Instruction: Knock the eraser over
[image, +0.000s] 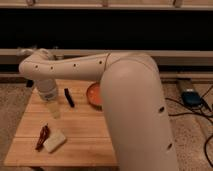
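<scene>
Currently gripper (51, 104) hangs well above bench (85, 135), just left of eraser (69, 97), likely staged for sideways sweep. Open or clenched: cannot tell. Eraser sits between gripper and orange bowl (93, 95).

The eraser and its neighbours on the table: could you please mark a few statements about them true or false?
1. The eraser is on the wooden table, between the tool and the orange bowl. True.
2. The tool is pressing on the eraser. False: they look apart, with the tool beside it.
3. The pale block sits inside the bowl. False: it is on the table near the front edge, next to a red item.
4. The robot's arm hides part of the bowl. True.
</scene>
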